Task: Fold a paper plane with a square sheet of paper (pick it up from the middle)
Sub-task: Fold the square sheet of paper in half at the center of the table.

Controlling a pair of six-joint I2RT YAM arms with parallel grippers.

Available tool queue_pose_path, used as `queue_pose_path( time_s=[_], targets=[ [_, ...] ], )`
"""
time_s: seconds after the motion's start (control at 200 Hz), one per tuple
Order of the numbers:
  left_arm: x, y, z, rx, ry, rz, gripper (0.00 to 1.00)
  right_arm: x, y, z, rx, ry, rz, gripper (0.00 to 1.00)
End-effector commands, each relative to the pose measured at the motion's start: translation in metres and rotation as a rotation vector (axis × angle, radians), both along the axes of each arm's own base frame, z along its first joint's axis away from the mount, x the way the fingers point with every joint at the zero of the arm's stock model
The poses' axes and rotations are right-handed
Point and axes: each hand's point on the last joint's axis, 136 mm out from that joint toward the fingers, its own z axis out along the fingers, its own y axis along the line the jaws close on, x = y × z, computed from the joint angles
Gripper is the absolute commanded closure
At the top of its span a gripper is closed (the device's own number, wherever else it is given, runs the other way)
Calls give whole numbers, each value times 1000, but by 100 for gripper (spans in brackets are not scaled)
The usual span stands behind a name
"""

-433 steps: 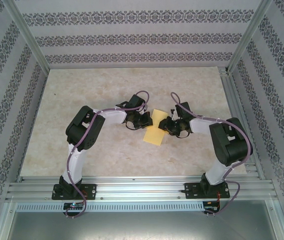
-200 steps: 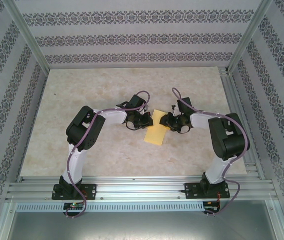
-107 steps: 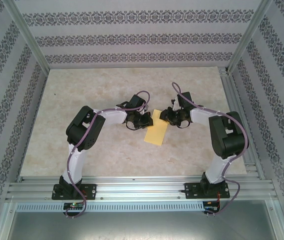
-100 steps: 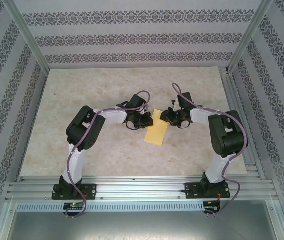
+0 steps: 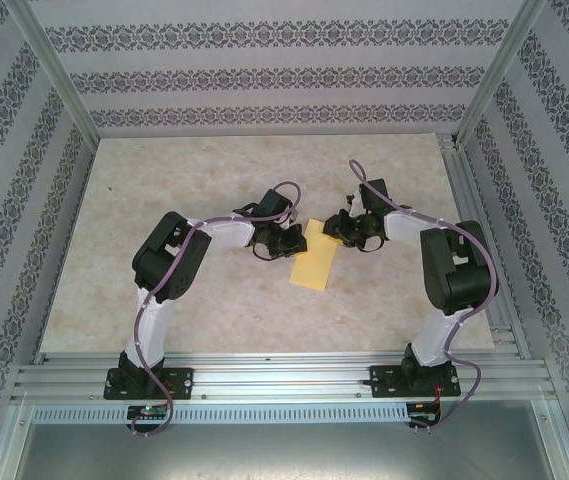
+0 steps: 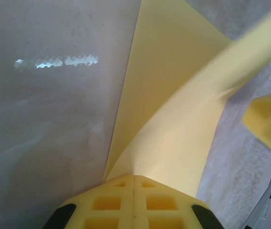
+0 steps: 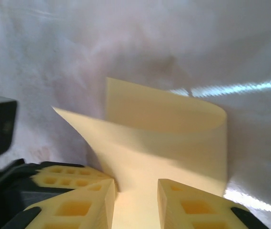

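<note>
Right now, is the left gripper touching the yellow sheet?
Touching. The left wrist view shows the left gripper shut, jaws closed on the square sheet of paper, which fans out from between them.

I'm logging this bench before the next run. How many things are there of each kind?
yellow paper sheet: 1
robot arms: 2 (left arm, right arm)
table: 1
Total: 4

Thin, smooth matt yellow square sheet of paper (image 5: 315, 262), faintly glossy marbled table (image 5: 214, 170), brushed metal frame rails (image 5: 284, 372)
</note>
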Motion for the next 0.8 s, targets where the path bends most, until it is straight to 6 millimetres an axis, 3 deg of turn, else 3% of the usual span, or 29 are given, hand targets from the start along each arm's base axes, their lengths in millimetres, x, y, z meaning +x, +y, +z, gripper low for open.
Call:
queue_pose_path(
  time_s=[0.0, 0.32, 0.415, 0.525, 0.679, 0.799],
  targets=[
    [-27, 13, -38, 113, 104, -24, 99, 16, -1, 17, -6, -56, 11, 70],
    [-28, 14, -39, 119, 107, -26, 99, 14, -11, -44, -44, 49, -30, 70],
    [-28, 14, -39, 119, 105, -26, 99, 14, -15, -51, -54, 62, -36, 70],
    [-29, 14, -38, 118, 106, -28, 99, 17, -19, -43, -63, 54, -38, 70],
    [-28, 14, -38, 118, 105, -27, 99, 25, -12, 4, -19, -34, -20, 69],
    [-28, 13, -38, 117, 106, -28, 99, 29, -12, 26, -13, -70, -11, 69]
  ],
)
